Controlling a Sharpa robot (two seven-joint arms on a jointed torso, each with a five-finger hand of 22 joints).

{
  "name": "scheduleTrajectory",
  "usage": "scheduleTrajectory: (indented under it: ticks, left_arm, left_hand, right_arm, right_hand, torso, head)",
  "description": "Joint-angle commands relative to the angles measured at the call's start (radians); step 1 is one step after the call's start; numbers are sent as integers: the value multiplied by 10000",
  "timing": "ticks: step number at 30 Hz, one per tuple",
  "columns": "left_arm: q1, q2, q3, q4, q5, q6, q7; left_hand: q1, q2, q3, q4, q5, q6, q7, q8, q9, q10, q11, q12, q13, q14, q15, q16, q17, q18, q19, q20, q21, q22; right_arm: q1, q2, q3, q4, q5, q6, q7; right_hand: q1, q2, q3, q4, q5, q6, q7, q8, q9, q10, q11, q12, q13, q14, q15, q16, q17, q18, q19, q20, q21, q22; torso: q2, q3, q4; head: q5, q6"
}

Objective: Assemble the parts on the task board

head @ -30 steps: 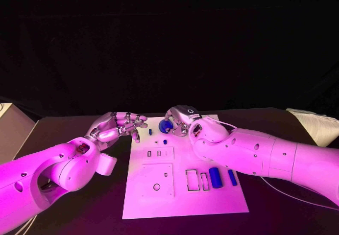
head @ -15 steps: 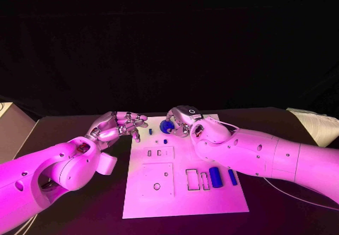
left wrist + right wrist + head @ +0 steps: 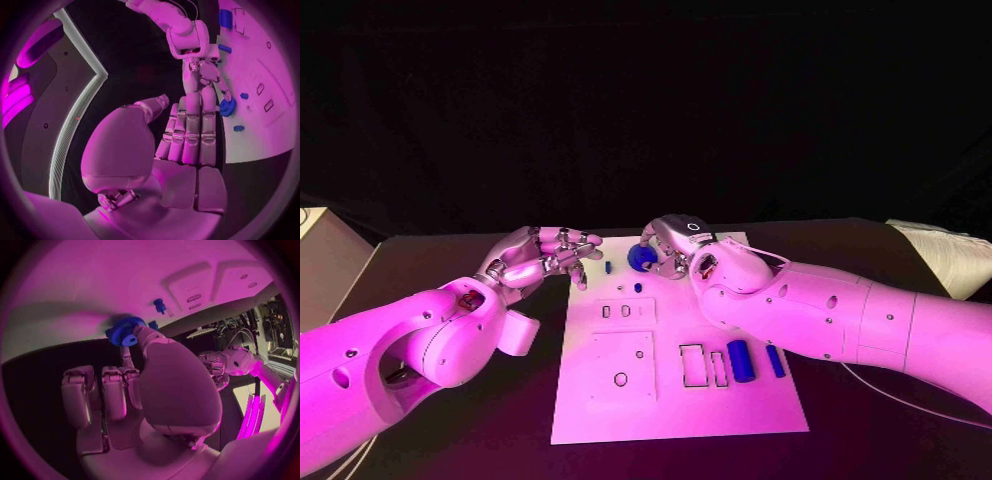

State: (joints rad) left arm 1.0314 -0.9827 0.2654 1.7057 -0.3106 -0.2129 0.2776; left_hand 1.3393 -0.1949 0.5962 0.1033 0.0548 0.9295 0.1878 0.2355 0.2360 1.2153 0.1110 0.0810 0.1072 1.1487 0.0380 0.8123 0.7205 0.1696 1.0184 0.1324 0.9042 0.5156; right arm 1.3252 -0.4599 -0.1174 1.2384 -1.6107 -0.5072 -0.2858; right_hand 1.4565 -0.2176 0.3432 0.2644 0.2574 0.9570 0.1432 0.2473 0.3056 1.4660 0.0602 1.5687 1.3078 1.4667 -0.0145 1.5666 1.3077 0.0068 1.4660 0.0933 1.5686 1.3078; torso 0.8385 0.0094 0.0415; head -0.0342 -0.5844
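Blue gear (image 3: 640, 258) | pinched at right hand (image 3: 678, 243) fingertips (over task board (image 3: 678, 400) far edge) | left hand (image 3: 540, 258) empty, fingers apart

Head camera: high, looking down the black table (image 3: 473, 400), whole task board (image 3: 675, 400) in frame, mid-distance. Left wrist camera: close behind the left hand (image 3: 181, 135), facing across the board's far end. Right wrist camera: close behind the right hand (image 3: 156, 385), same far edge. All three share the blue gear (image 3: 640, 258).
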Motion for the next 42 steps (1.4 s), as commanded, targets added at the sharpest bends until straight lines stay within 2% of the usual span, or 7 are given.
scheduleTrajectory:
  ticks: [1, 9, 33, 42]
  left_arm:
    - [-1, 15, 7, 14, -62, 194, 28]
    - [-1, 17, 7, 15, -76, 199, 21]
    - [-3, 7, 7, 17, -95, 196, 19]
    - [-3, 4, 7, 28, -103, 195, 14]
  left_hand:
    - [-35, 64, 42, 2, -5, -77, -17, -35, 13, -32, 10, -62, 11, -100, -1, 56, 14, 133, -69, -7, 57, 15]
    - [-35, 64, 42, 2, -5, -77, -17, -35, 13, -32, 10, -62, 11, -100, -1, 56, 14, 133, -69, -7, 57, 15]
    - [-56, 70, 54, -20, -5, -94, -15, -47, 28, -51, 15, -67, 22, -116, 6, 62, 13, 133, -126, 2, 126, 63]
    - [-56, 70, 54, -20, -5, -94, -15, -47, 28, -51, 15, -67, 22, -116, 6, 62, 13, 133, -126, 2, 126, 63]
  right_arm:
    - [-106, -4, -60, 32, -74, 94, -74]
    - [-106, -20, -60, 105, -81, 30, -79]
    - [-122, -161, -60, 365, -191, -40, -167]
    - [-132, -81, -59, 246, -186, 82, -195]
  right_hand:
    - [-2, 45, 72, -9, 45, 97, -12, 29, 105, 1048, 9, 21, 2630, 1041, 20, 42, 2631, -68, 1048, -37, 22, 2630]
    - [-207, -62, 50, 58, -44, 44, 18, -15, 100, 1048, 35, 21, 2630, 1041, 45, 42, 2631, -68, 1048, -13, 22, 2630]
    - [-281, -114, 17, 82, -53, 29, 25, -29, 100, 1048, 43, 21, 2630, 1041, 55, 42, 2631, -68, 1048, -3, 22, 2630]
    - [-311, -131, 3, 92, -56, 20, 28, -36, 100, 1048, 45, 21, 2630, 1041, 59, 42, 2631, -68, 1048, 1, 22, 2630]
  torso:
    - [3, -3, 3]
    - [4, -3, 7]
    - [6, 8, 0]
    - [1, -4, -10]
  head:
    - [13, -8]
    - [17, -28]
    - [52, -93]
    - [57, -94]
